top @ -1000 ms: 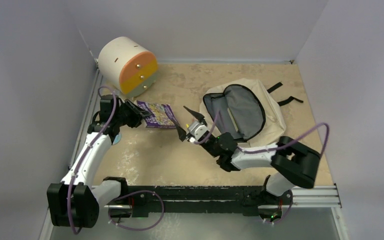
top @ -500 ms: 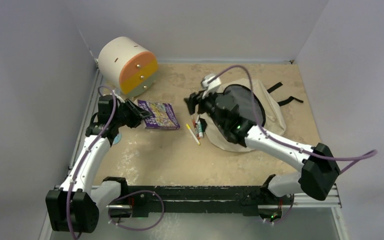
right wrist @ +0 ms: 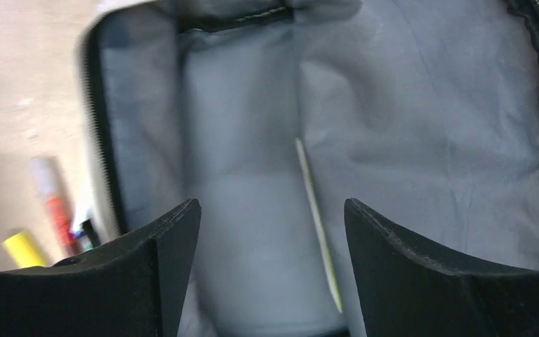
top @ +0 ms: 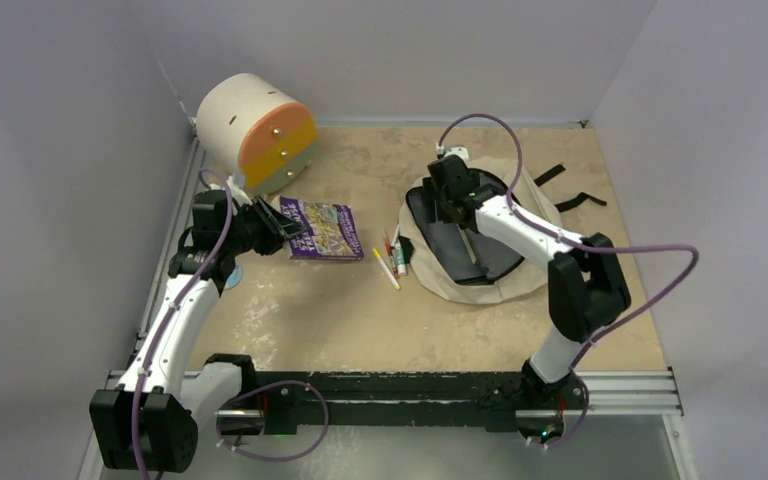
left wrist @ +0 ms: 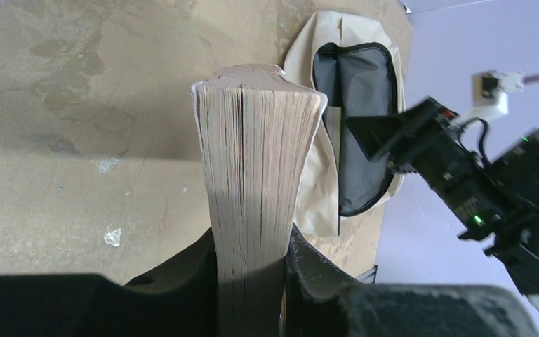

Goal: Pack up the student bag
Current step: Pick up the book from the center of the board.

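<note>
Right of table centre, flat and unzipped: student bag (top: 457, 290), dark lining up. Risk of snagging the zipper rim with the right gripper (right wrist: 270, 210), spread wide and empty just above that lining, if lowered off-centre. Risk too of dropping the book (left wrist: 256, 154), pinched at one end by the left gripper (left wrist: 250, 263). Right arm stretched forward, wrist bent down; left arm extended near the drawer unit (top: 255, 130).

Soft, even light falls from above, leaving only faint shadows. The right wrist view is blurred, its markers (right wrist: 55, 210) smeared.
</note>
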